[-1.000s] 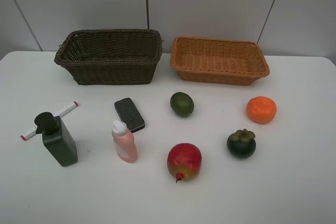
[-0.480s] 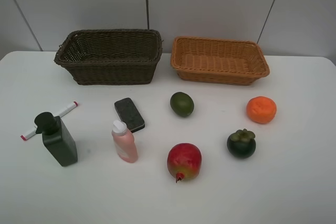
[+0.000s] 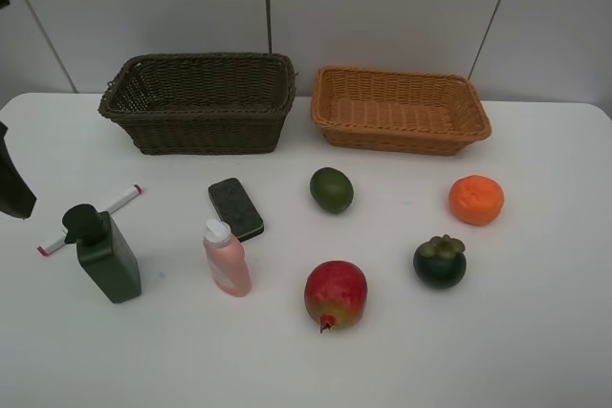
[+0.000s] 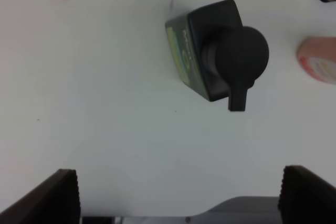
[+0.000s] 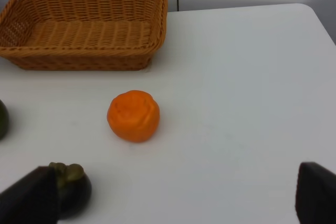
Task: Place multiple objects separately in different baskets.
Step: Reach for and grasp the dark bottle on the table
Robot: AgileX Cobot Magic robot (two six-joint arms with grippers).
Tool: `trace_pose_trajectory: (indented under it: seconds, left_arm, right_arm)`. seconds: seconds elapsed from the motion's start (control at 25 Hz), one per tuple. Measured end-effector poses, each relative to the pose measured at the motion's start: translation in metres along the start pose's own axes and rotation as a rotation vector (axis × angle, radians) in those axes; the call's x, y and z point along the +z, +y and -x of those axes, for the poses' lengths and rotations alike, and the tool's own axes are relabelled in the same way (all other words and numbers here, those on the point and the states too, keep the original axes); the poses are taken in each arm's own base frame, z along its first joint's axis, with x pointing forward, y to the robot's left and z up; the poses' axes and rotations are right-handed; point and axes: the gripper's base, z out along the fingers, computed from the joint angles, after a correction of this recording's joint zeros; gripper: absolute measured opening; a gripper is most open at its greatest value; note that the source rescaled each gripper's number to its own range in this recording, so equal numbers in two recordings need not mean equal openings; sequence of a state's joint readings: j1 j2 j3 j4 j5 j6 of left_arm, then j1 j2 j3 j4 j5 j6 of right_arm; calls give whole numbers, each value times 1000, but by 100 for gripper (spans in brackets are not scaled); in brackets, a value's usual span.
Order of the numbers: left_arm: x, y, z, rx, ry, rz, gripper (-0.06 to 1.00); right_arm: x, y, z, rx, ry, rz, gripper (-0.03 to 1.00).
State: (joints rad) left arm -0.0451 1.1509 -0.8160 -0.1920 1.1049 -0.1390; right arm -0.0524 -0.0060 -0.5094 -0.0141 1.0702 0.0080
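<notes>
My L gripper (image 4: 181, 187) hung at the left edge of the white table (image 3: 535, 351), jaws spread wide w/ nothing between them. The dark green pump bottle (image 4: 210, 51) stood upright just ahead of it, clear of both fingers. The white red-tipped marker (image 3: 120, 201) lay flat behind that bottle, part of it hidden by the pump head in the high view. Right of the pump bottle stood the pink bottle (image 3: 227, 260), upright w/ a white cap. Just behind it lay the black eraser block (image 3: 236, 207); couldn't tell whether they touched. My R gripper (image 5: 176, 182) was likewise wide open & held nothing. The mangosteen (image 5: 73, 190) sat just beside one of its fingers, partly hidden by it, & the orange (image 5: 133, 115) lay farther on, apart from both fingers. The lime (image 3: 331, 189) sat near the table's middle, & the red pomegranate (image 3: 336, 293) lay nearer the front edge. At the back the 2 baskets stood side by side, close but apart: the dark brown basket (image 3: 206, 131) on the left, deeper, & the orange-tan basket (image 3: 400, 139) on the right, shallower. All 8 items lay on the table, outside the baskets.
</notes>
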Motion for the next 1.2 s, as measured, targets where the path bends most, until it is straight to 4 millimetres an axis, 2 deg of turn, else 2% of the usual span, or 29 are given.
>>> trace_pose_trajectory:
  seconds: [0.16, 0.32, 0.56, 0.92, 1.2]
  left_arm:
    - [25, -7, 36, -23, 76, -33, 92]
    - [51, -14, 53, -29, 136, -59, 92]
    - [85, -35, 57, 24, 204, -41, 92]
    - [102, -33, 62, -7, 219, -7, 92]
    - [131, -29, 68, -30, 280, 23, 92]
  right_arm:
    - [0, 0, 0, 0, 0, 0, 100]
    - [0, 0, 0, 0, 0, 0, 100]
    - [0, 0, 0, 0, 0, 0, 100]
    - [0, 0, 0, 0, 0, 0, 100]
    - [0, 0, 0, 0, 0, 0, 100]
